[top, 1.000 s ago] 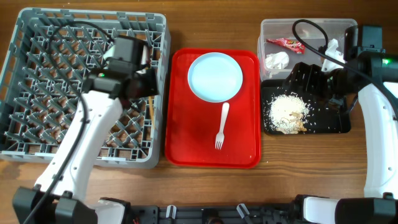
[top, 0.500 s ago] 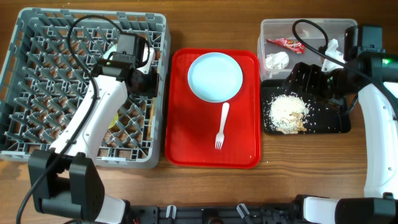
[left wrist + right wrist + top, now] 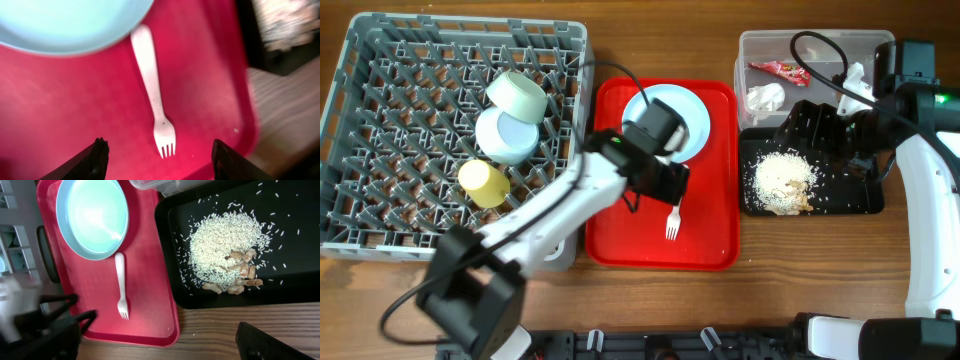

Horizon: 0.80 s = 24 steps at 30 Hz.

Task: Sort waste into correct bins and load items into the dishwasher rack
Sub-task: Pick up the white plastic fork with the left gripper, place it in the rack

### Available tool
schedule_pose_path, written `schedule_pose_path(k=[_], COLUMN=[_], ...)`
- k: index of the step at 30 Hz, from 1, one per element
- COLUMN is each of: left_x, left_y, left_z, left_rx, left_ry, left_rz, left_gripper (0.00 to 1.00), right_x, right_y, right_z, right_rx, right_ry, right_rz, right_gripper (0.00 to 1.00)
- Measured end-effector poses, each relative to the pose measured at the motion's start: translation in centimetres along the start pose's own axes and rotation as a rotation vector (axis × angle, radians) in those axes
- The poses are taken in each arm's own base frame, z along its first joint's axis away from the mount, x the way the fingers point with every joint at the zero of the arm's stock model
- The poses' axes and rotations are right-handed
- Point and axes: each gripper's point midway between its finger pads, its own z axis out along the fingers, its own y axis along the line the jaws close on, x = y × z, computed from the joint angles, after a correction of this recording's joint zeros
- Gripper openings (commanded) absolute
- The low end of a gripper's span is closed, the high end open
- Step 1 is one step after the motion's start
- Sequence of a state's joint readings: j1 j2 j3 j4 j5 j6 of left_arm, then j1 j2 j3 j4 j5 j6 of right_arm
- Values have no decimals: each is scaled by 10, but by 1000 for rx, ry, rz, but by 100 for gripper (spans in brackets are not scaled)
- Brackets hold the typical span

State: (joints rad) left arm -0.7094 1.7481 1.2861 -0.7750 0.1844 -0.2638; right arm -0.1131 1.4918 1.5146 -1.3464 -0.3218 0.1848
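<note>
My left gripper (image 3: 670, 190) (image 3: 160, 160) hangs open over the red tray, its fingers (image 3: 97, 157) either side of the tines of the white fork (image 3: 675, 205) (image 3: 152, 95) without touching it. The pale-blue plate (image 3: 666, 122) (image 3: 70, 25) lies just beyond the fork's handle. Two bowls (image 3: 506, 135) and a yellow cup (image 3: 483, 182) sit in the grey dishwasher rack (image 3: 380, 248). The clear tub (image 3: 820, 50) holds the red wrapper (image 3: 777, 68) and white napkin (image 3: 766, 97). Rice scraps (image 3: 782, 182) (image 3: 227, 240) lie in the black tray (image 3: 860, 200). My right gripper (image 3: 810, 125) (image 3: 165, 347) is open and empty above it.
The red serving tray (image 3: 620, 230) (image 3: 145, 305) sits between the rack and the bins. The left arm stretches from the front edge across the rack's near right corner. Bare wooden table (image 3: 800, 240) shows in front of the black tray.
The left arm swung right from the rack to the red tray and its gripper opened. Bowls and cup in the rack are now uncovered. The right arm has not moved.
</note>
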Motion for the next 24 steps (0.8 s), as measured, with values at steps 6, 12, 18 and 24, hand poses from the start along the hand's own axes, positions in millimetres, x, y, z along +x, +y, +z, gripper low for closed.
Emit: schedule_pose_path(k=[6, 12, 18, 24], left_x=[47, 60, 56, 55], left_y=[-13, -4, 2, 4], left_z=[62, 77, 78, 79], left_rx=[-99, -212, -249, -260], left_ry=[182, 206, 184, 178], left_rz=[-119, -107, -119, -123], left_gripper=[64, 63, 39, 35], right_x=[0, 0, 0, 0], right_y=[0, 0, 0, 0], right_z=[0, 0, 0, 0], right_rx=[0, 0, 0, 0], right_ry=[0, 0, 0, 0], right_rz=[0, 0, 0, 0], right_gripper=[100, 100, 100, 100])
